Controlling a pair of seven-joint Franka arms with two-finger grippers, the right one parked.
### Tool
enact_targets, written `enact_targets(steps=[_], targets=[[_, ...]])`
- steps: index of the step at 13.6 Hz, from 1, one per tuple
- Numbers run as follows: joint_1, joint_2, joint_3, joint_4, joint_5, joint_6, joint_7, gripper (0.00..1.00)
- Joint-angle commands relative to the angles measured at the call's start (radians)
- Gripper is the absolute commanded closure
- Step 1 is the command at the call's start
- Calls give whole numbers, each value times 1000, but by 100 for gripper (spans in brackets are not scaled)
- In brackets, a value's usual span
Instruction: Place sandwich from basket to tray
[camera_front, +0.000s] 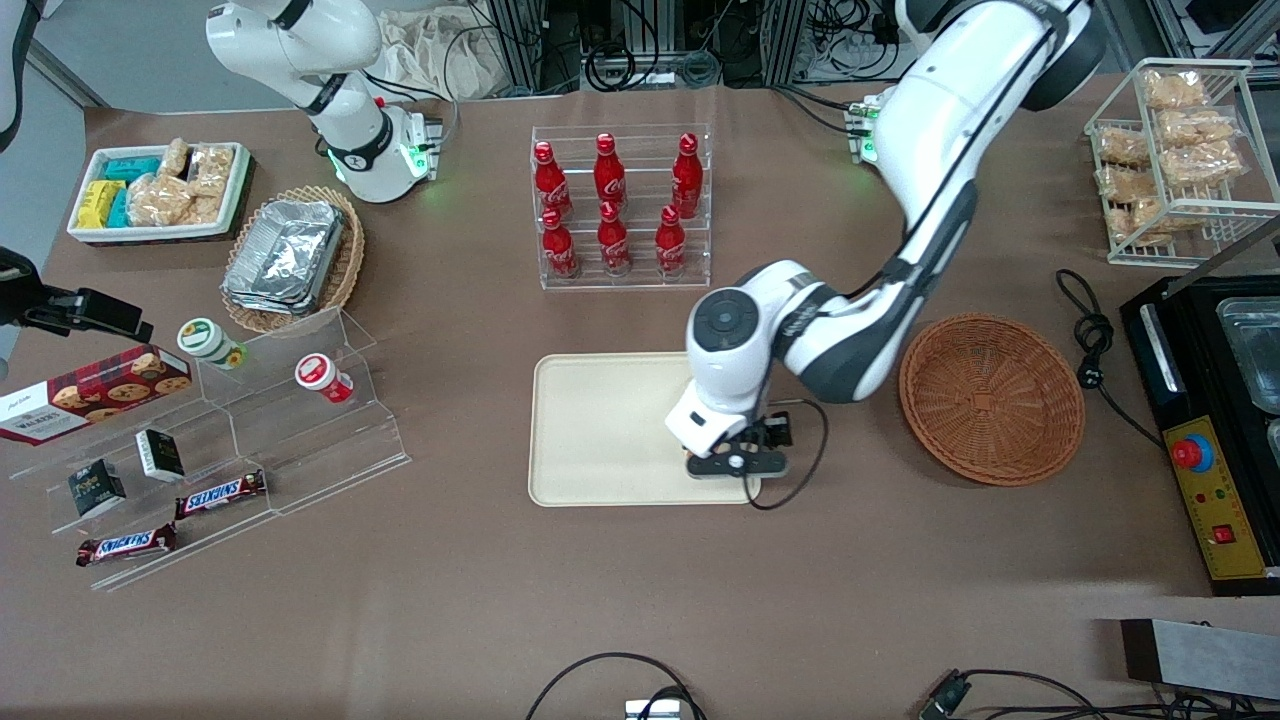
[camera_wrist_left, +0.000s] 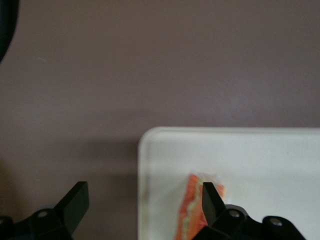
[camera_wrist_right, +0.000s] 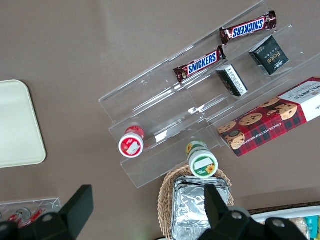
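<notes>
Jaws of the gripper (camera_front: 737, 462) stand spread apart, gripping nothing, over the corner of the tray (camera_front: 600, 430) that lies nearest the front camera and toward the working arm's end of the worktop (camera_front: 640, 600). From the wrist camera the two dark fingers (camera_wrist_left: 75, 202) are well separated, one over the brown worktop (camera_wrist_left: 150, 75) just off the tray's rim (camera_wrist_left: 145, 150), the other over the tray. Below them, the sandwich (camera_wrist_left: 192, 210) lies on the tray's pale surface, its orange and pale filling edge showing; whether the finger touches it cannot be told. In the front view the sandwich is hidden under the arm's wrist.

Beside the tray, toward the working arm's end, sits the basket (camera_front: 990, 398), round, reddish-brown, with nothing inside it. Toward the parked arm's end stands a clear tiered stand (camera_front: 300, 420) carrying two small lidded cups (camera_front: 322, 377), Snickers bars (camera_front: 220, 493), small dark boxes (camera_front: 158, 454) and a cookie box (camera_front: 95, 392).

Farther from the front camera than the tray, a clear rack (camera_front: 620, 205) holds six red bottles (camera_front: 612, 237). A lighter wicker basket with foil containers (camera_front: 290, 255) and a white bin of snacks (camera_front: 160, 190) lie toward the parked arm's end.
</notes>
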Motion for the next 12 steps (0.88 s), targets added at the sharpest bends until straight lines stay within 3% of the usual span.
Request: enact_targets(steps=[1, 3, 10, 12], targets=[[89, -106, -5, -22, -26, -92, 42, 0], [171, -141, -8, -20, -49, -108, 137, 0], [392, -258, -6, -14, -233, -181, 530, 0], [424, -270, -6, -4, -267, -212, 572, 0]])
